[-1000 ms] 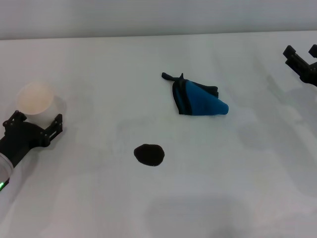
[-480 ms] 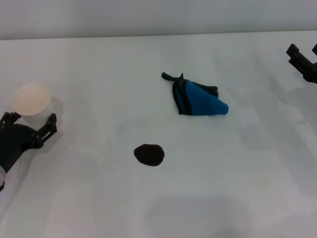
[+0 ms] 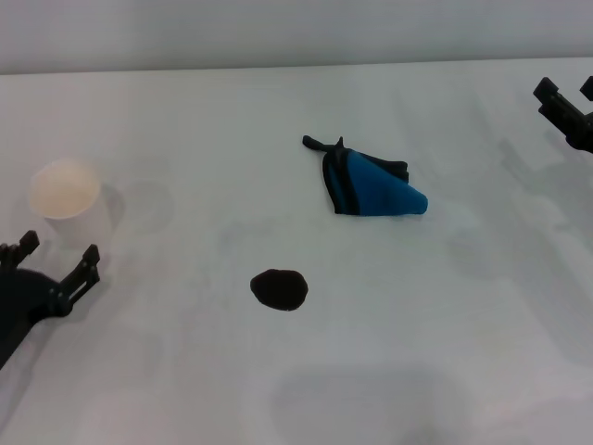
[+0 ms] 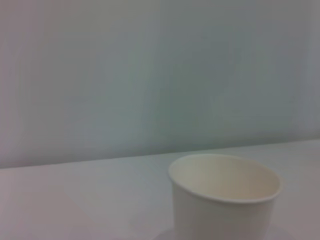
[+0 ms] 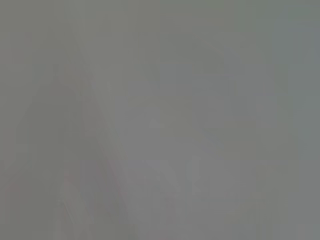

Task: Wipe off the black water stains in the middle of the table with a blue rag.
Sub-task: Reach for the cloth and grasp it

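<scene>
A crumpled blue rag (image 3: 372, 187) with black edging lies on the white table (image 3: 185, 120), right of centre. The black water stain (image 3: 279, 289) is a small oval blotch nearer to me and to the left of the rag, apart from it. My left gripper (image 3: 57, 247) stands open and empty at the near left, just short of a paper cup. My right gripper (image 3: 566, 91) is open at the far right edge, well away from the rag. The right wrist view shows only plain grey.
A white paper cup (image 3: 64, 196) stands upright at the left, just beyond my left gripper; the cup (image 4: 224, 196) shows in the left wrist view's lower right part and looks empty. A pale wall runs behind the table's far edge.
My left gripper has drawn back from the cup toward the near left corner, leaving the cup standing free. The right gripper has risen slightly. Rag and stain have not moved.
</scene>
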